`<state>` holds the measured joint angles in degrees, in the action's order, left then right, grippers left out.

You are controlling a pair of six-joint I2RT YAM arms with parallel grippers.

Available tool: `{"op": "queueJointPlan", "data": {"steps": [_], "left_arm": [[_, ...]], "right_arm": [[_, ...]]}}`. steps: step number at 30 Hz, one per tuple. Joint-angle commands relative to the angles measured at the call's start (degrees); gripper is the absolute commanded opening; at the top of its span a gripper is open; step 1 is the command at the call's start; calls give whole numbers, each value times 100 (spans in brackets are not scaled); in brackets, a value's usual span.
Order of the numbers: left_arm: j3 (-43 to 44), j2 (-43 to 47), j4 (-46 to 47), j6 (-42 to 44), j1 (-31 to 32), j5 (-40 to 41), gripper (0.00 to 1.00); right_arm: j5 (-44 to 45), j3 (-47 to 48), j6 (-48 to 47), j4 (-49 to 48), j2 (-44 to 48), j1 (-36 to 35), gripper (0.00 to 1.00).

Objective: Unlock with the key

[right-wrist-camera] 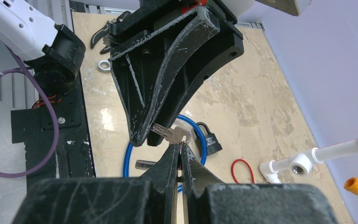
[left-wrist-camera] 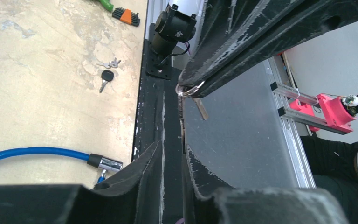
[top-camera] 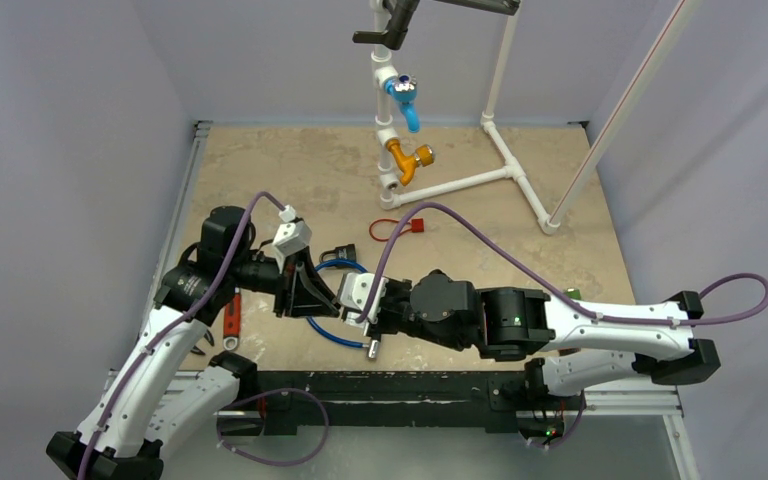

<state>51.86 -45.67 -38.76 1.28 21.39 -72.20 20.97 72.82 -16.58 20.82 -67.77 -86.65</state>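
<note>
A silver key (right-wrist-camera: 172, 134) on a ring is pinched in my shut right gripper (right-wrist-camera: 180, 148), held above the table. Its blade points at the tips of my left gripper (right-wrist-camera: 151, 137), whose jaws stand a narrow gap apart. In the left wrist view the key (left-wrist-camera: 201, 108) hangs just beyond the left gripper (left-wrist-camera: 172, 147). The two grippers meet tip to tip in the top view, left (top-camera: 332, 298) and right (top-camera: 352, 297). A black padlock (right-wrist-camera: 208, 140) lies on the table below, also seen from the top (top-camera: 333, 255). A blue cable lock (right-wrist-camera: 129, 154) loops beside it.
A red loop (top-camera: 385, 230) lies behind the padlock. A white pipe frame with blue and yellow taps (top-camera: 400, 150) stands at the back. Spare keys (left-wrist-camera: 106, 79) and hex keys (left-wrist-camera: 126, 16) lie by the table edge. Pliers (right-wrist-camera: 105, 35) lie near the left arm.
</note>
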Motion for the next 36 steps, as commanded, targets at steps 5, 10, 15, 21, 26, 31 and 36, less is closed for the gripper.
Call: {"op": "queueJointPlan", "data": {"steps": [5, 10, 15, 21, 26, 31, 36], "left_arm": [[114, 44, 99, 246, -29, -242, 36], [80, 77, 70, 268, -29, -685, 42], [86, 93, 43, 251, -3, -799, 44], [49, 132, -36, 271, 55, -1032, 47], [27, 163, -167, 343, 163, -1017, 48], [-35, 190, 314, -157, 177, -601, 36], [17, 181, 593, -538, 173, 7, 21]], "right_arm": [[-93, 136, 103, -115, -1, -179, 0], [-87, 163, 133, -114, -13, -178, 0], [-43, 198, 147, -113, -41, -181, 0], [97, 217, 134, -135, -54, -182, 0], [178, 257, 104, -170, -76, -181, 0], [220, 314, 107, -181, -154, -177, 0], [240, 338, 114, -130, -157, -177, 0]]}}
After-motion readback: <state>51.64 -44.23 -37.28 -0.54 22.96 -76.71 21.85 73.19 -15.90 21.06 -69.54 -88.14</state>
